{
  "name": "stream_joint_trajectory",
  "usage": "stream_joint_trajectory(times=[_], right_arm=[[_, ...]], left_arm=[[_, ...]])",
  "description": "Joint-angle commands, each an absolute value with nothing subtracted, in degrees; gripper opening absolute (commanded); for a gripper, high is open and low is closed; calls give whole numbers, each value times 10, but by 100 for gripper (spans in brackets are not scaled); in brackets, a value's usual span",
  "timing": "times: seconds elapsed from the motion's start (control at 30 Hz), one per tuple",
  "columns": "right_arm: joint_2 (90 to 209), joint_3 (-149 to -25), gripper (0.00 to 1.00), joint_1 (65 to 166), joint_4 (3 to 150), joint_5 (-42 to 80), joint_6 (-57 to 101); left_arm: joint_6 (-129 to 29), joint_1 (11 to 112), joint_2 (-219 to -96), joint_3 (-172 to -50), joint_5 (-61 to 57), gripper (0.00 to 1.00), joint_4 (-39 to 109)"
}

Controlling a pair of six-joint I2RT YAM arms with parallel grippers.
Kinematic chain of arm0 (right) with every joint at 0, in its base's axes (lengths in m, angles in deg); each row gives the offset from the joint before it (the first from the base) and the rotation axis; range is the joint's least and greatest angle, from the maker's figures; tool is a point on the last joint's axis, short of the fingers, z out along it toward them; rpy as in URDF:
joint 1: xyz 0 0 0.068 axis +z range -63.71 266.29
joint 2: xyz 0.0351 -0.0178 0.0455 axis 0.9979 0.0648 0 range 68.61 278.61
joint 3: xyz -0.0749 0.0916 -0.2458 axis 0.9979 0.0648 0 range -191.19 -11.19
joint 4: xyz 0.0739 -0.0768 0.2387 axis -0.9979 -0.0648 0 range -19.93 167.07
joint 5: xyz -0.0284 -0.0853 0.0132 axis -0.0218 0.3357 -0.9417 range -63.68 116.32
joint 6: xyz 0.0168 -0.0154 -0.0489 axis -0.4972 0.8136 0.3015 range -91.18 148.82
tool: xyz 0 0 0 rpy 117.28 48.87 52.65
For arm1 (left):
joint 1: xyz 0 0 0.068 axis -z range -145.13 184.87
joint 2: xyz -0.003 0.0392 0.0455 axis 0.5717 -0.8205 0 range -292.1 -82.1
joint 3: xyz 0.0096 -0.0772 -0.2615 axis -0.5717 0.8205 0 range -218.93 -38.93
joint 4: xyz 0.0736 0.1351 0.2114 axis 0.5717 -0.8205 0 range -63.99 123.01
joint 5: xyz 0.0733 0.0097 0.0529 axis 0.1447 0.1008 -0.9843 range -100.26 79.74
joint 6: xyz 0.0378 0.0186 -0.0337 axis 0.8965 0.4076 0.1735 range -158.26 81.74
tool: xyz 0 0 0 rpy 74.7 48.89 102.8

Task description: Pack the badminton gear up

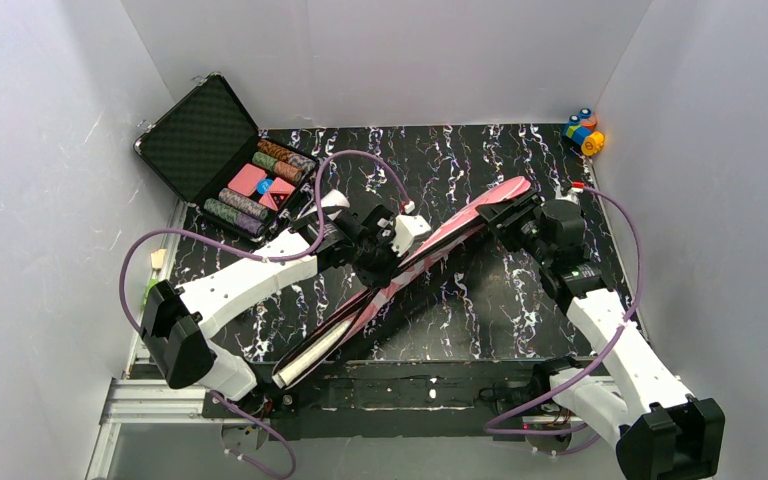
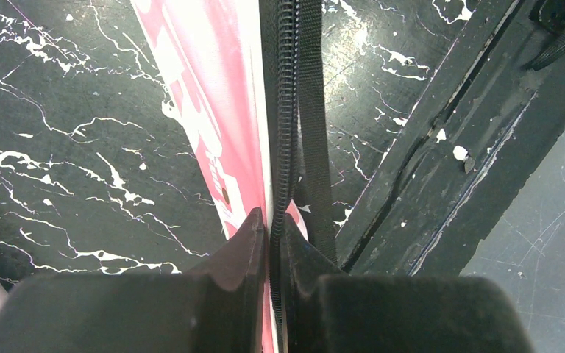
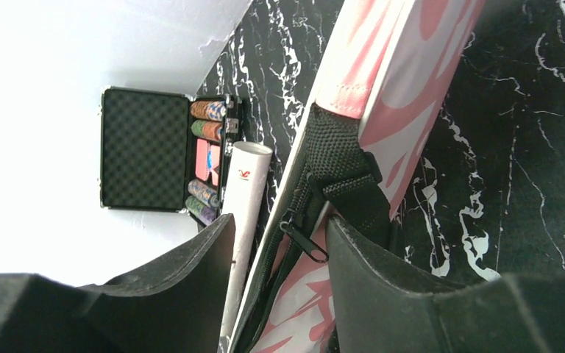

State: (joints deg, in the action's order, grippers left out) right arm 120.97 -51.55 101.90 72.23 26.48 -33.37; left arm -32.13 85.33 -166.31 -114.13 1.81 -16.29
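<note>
Pink racket bag [image 1: 495, 198] is lying diagonally across the black marbled counter [image 1: 460, 300], its narrow end pointing toward the near left and its broad end toward the far right. We are seeing a long white tube [image 1: 310, 352] showing at the near-left end of the bag; from the right wrist another tube is lying on the counter beside the bag. The left tool [image 2: 272, 239] is gripping the bag near its middle, its two fingers [image 2: 250, 246] pressed narrow on the black zipper [image 2: 285, 110], with a black strap [image 2: 313, 110] running just beside it. The right tool [image 3: 279, 224] is standing wide at the bag's broad end, its fingers [image 3: 191, 272] straddling the zipper pull [image 3: 305, 239] and the black webbing patch [image 3: 335, 158]; we are unable to tell whether either pad is touching the fabric. At the far left corner a black case [image 1: 195, 125] is lying open, holding rows of striped chips [image 1: 260, 190]. Small coloured pieces [image 1: 585, 130] are sitting in the far right corner, well apart from both arms.
</note>
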Motion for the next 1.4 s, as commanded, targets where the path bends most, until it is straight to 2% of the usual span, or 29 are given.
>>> stream_joint_trajectory(times=[0.0,0.5,0.67,0.83,1.03,1.2,1.37], right_arm=[[1205,-508,54,1013,765,226,-311],[1182,-497,29,1007,764,228,-318],[1172,-498,24,1003,754,226,-316],[1170,-501,24,1000,748,218,-316],[1170,-502,36,999,742,210,-318],[1168,-498,41,997,743,208,-320],[1165,-498,35,995,743,205,-323]], left_arm=[[-320,851,-1634,-1167,35,0,-138],[-322,850,-1631,-1160,37,0,-137],[-322,850,-1631,-1160,40,0,-137],[-322,850,-1634,-1162,42,0,-137],[-321,850,-1634,-1162,43,0,-138],[-321,850,-1634,-1162,44,0,-138],[-320,850,-1634,-1160,44,0,-137]])
